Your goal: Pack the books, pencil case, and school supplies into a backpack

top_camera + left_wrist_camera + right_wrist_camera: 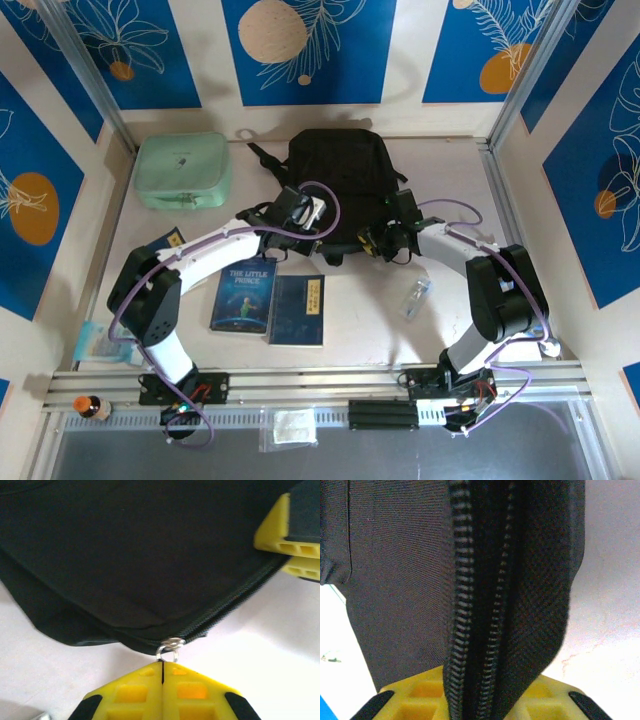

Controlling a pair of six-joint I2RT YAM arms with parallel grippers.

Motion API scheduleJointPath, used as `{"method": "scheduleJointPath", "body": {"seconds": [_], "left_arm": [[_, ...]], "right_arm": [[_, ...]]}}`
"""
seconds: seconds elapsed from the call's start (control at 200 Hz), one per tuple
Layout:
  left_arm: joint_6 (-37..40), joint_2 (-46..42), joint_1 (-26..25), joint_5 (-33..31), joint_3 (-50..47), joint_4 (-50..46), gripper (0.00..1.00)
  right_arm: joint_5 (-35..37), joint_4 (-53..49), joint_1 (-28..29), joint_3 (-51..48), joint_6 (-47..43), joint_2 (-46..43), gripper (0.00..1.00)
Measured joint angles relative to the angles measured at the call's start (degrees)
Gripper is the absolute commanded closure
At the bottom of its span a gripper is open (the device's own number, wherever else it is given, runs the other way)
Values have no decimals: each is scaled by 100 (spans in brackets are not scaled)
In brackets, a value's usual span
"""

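- opening the backpack [335, 165] looks to be the step in hand; it lies flat at the far middle of the table [370, 335], its zipped edge facing near
- left gripper [162, 669] is pinched fully closed, its tips meeting on the small metal zip pull ring [171, 645] at the bag's near corner
- right gripper [482, 695] is clamped on the bag's edge, the zipper [470, 605] running down between its yellow fingers
- teeth beside the ring look meshed in the left wrist view; at the right grip two rows run side by side, and i cannot tell whether they are parted; the opening is judged barely begun
- to do it well: draw the ring along the line of teeth, not away from the bag, while the right grip holds the fabric taut; the ring is thin and could slip free
- waiting nearer the arms: blue book [243, 293] just beside navy book [298, 310]; clear plastic piece [415, 297] to their right; mint green case [182, 170] at the far left
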Motion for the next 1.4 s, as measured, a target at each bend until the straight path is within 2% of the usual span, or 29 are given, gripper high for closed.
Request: {"method": "scheduleJointPath", "body": {"seconds": [0.18,0.41,0.57,0.84,0.975,1.215,1.4], "left_arm": [[-52,-17,48,-358,4,-192,100],[-243,-17,197,-413,4,-219,100],[-302,-33,264,-140,2,-219,100],[-299,-564,348,892,-339,332,100],[-302,-595,352,940,-393,376,100],[-476,-284,431,568,-413,70,100],[-540,-286,516,1147,-599,295,98]], "right_arm": [[177,-151,81,120,-173,-2,86],[302,-251,140,140,-273,-39,90],[365,-310,144,170,-332,-63,90],[424,-444,144,201,-400,-39,90],[450,-507,144,203,-420,-35,90],[472,-560,151,236,-466,-35,90],[470,-544,149,236,-597,-28,90]]}}
